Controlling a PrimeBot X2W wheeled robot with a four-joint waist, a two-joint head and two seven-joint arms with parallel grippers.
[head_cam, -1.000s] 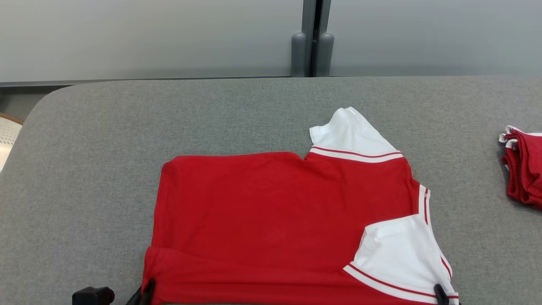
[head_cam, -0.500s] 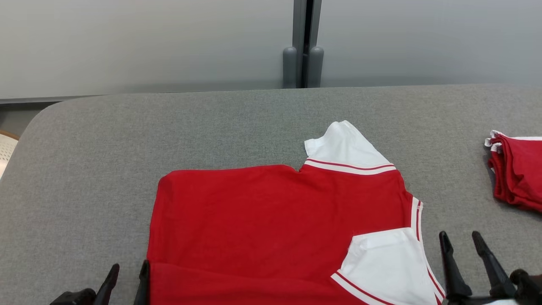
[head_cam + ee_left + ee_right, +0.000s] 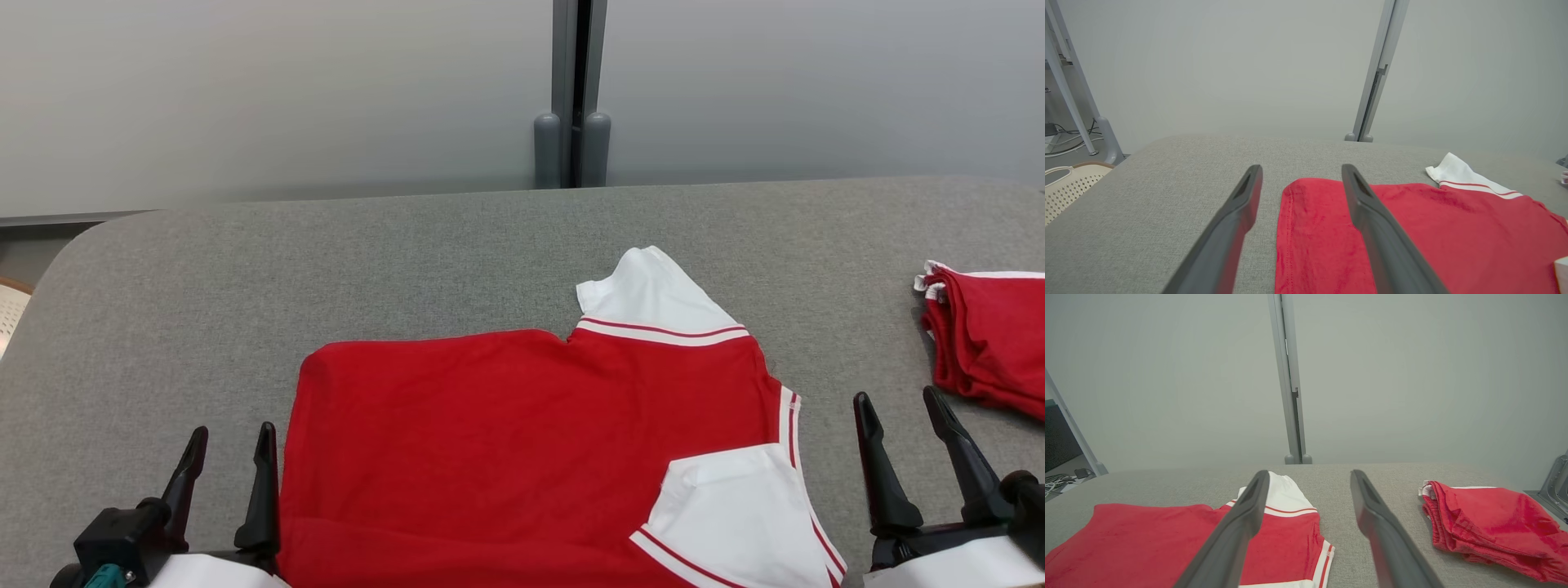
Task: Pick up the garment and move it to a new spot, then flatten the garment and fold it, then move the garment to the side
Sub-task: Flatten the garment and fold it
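Left gripper (image 3: 232, 430) is spread wide and empty, with the garment (image 3: 506, 441) flat on the table (image 3: 408, 261), its left hem just beside the right finger. The left wrist view adds a perforated basket (image 3: 1069, 183) off the table edge, left of the fingers. Right gripper (image 3: 897, 396) is also fully spread and holds nothing, with the garment's white sleeve left of its fingers and a folded red pile (image 3: 988, 335) to their right, cropped in both the right wrist view and the head view. A second ago both pairs were pinched on the garment's near edge; now both are off the cloth.
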